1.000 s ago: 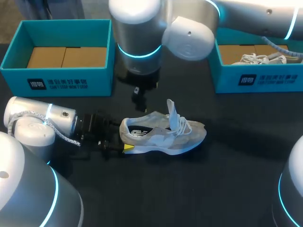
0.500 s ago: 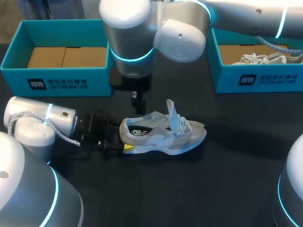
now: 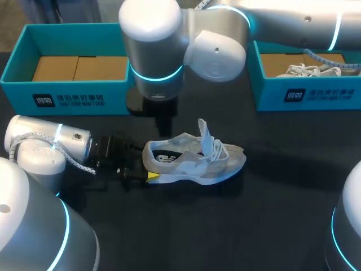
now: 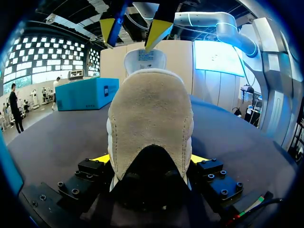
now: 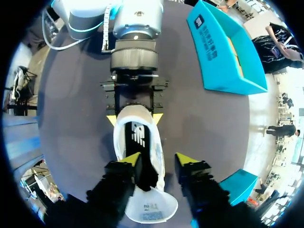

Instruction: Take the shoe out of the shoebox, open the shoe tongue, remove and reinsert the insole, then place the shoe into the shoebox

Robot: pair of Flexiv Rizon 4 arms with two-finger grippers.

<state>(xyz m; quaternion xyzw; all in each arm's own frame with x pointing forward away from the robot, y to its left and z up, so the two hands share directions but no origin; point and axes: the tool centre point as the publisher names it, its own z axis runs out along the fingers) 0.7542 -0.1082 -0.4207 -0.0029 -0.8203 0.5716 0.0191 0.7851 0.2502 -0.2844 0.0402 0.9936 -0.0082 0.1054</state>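
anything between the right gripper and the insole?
Nothing visible. The right gripper hangs open over the shoe opening, the insole lies exposed ahead of it, and the tongue stands up clear of the opening.

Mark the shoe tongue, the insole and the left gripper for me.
shoe tongue (image 3: pixel 205 132): head view, middle of the flap.
insole (image 5: pixel 138 135): right wrist view, its logo patch.
left gripper (image 5: pixel 134 118): right wrist view, midway between its fingertips, clamping shoe (image 5: pixel 137 112).

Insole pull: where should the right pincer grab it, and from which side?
Probably pinch the black insole at its heel end, straight down from above: the grey-white suede sneaker stands upright, opening exposed, and the left pincer clamps the heel from behind.
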